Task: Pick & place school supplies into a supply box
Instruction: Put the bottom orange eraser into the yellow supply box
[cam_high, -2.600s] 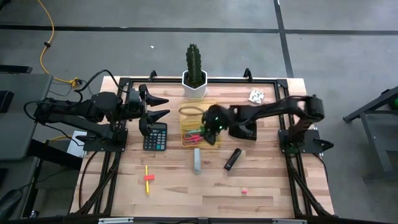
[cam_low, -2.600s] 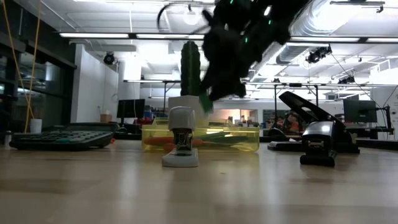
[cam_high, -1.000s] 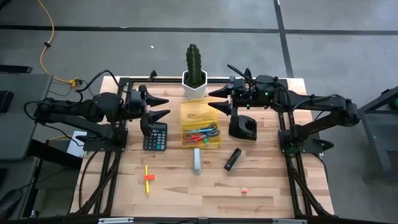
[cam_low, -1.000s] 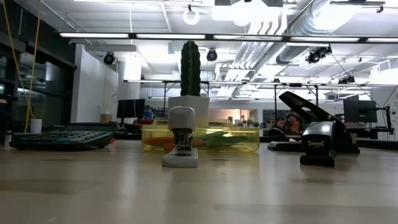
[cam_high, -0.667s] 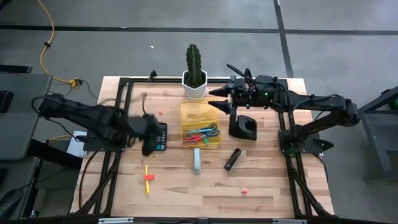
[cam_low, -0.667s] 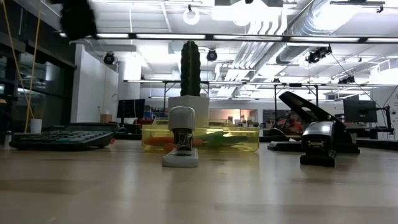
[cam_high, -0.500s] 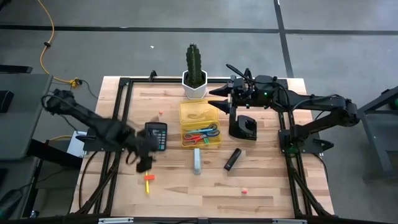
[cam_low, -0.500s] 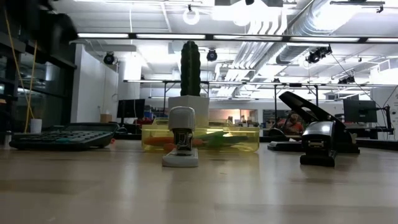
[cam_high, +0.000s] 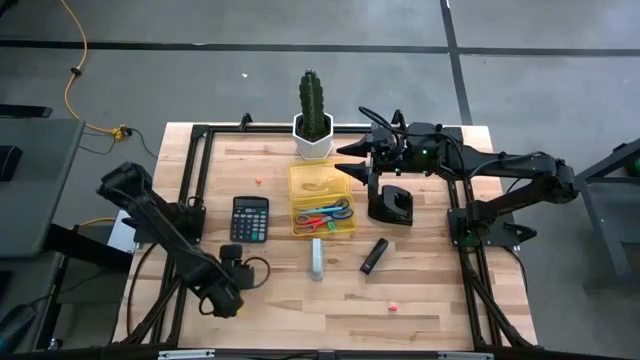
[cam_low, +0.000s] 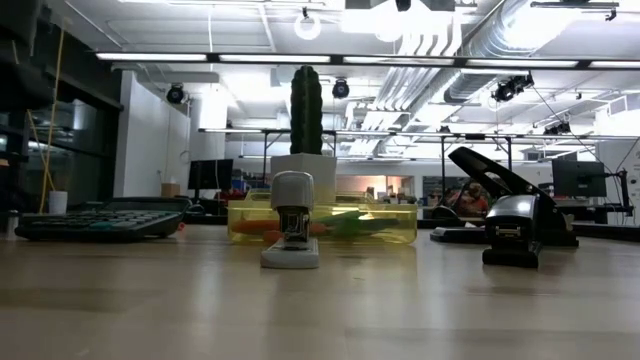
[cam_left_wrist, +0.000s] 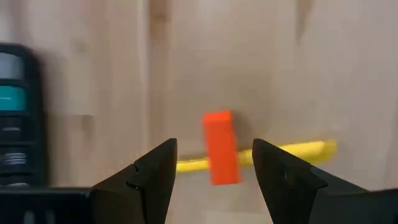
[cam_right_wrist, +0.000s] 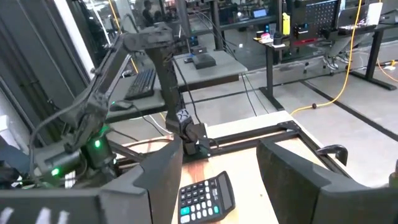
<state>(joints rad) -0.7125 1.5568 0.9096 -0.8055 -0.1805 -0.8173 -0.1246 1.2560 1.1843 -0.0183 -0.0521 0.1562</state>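
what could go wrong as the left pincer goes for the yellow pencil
1. The left pincer is open above the yellow pencil, whose orange piece sits between the fingers; closing on that piece alone might tilt or drop the thin pencil.
2. The calculator lies close by, so a sweep toward the supply box could nudge it.
3. The stapler stands near the box's front and could be clipped.

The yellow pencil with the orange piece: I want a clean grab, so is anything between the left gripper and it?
Nothing visible. The left gripper hangs open right over the yellow pencil, fingers either side of its orange piece; the calculator lies off to one side.
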